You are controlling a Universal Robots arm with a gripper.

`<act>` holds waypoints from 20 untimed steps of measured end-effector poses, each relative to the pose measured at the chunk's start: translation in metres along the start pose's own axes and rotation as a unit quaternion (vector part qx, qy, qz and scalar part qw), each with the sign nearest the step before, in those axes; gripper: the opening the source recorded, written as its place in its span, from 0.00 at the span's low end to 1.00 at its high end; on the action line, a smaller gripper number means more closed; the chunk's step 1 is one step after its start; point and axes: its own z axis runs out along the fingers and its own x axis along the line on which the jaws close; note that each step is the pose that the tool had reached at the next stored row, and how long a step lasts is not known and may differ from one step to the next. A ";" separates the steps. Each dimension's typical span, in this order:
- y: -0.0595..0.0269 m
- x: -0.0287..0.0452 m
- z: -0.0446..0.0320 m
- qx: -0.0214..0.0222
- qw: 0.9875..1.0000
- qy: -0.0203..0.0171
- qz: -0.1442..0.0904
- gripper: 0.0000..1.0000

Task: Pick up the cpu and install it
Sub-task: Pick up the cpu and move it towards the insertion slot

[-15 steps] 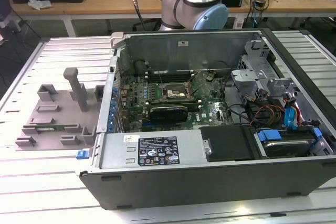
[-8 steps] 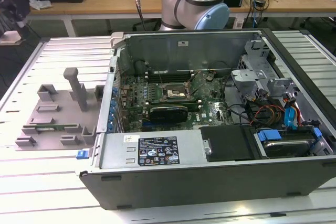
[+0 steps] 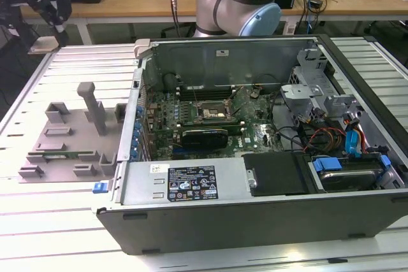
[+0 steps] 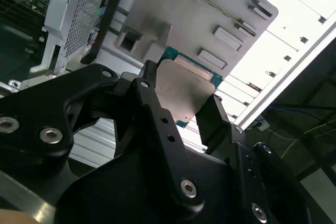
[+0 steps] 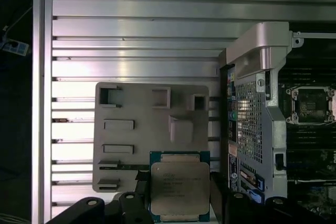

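- The pincer (image 4: 181, 98) is clenched on the cpu (image 5: 180, 190), with one black finger (image 4: 149, 85) on each of two opposite edges
- In the first wrist view the chip lies flat in that grip, its silver-grey metal top facing the camera and a green rim showing around it
- The pincer points down at the grey fixture plate (image 5: 136, 114), and the cpu hangs over the plate's edge nearest the computer; it looks to be held clear of the plate
- The plate carries several raised blocks and pockets, and in the exterior view a tall post (image 3: 95, 106) stands up from it
- The plate rests on the slatted metal surface (image 5: 131, 35), just beside the open computer case (image 3: 255, 202)
- The case's perforated metal wall (image 5: 252, 124) stands between the plate and the motherboard
- Well inside the case the dark square socket (image 3: 213, 114) lies open, with a dark card (image 3: 204, 137) just beside it
- Behind the case, the arm's grey joint with blue caps (image 3: 239, 4) rises out of the exterior view
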 end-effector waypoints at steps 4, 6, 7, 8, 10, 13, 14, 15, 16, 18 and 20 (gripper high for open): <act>0.0000 -0.0055 0.0002 0.000 1.000 0.000 0.000 0.55; 0.0000 -0.0118 0.0006 0.000 1.000 0.000 0.000 0.55; 0.0001 -0.0146 0.0008 0.000 1.000 0.000 0.000 0.55; 0.0001 -0.0190 0.0010 0.000 1.000 0.000 0.000 0.55; 0.0001 -0.0262 0.0013 0.000 1.000 0.000 0.000 0.55; 0.0002 -0.0390 0.0021 0.000 1.000 0.000 0.000 0.55; 0.0002 -0.0414 0.0022 0.000 1.000 0.000 0.000 0.55; 0.0002 -0.0434 0.0023 0.000 1.000 0.000 0.000 0.55; 0.0002 -0.0455 0.0024 0.000 1.000 0.000 0.000 0.55; 0.0003 -0.0521 0.0027 0.000 1.000 0.000 0.000 0.55; 0.0003 -0.0580 0.0031 0.000 1.000 0.000 0.000 0.55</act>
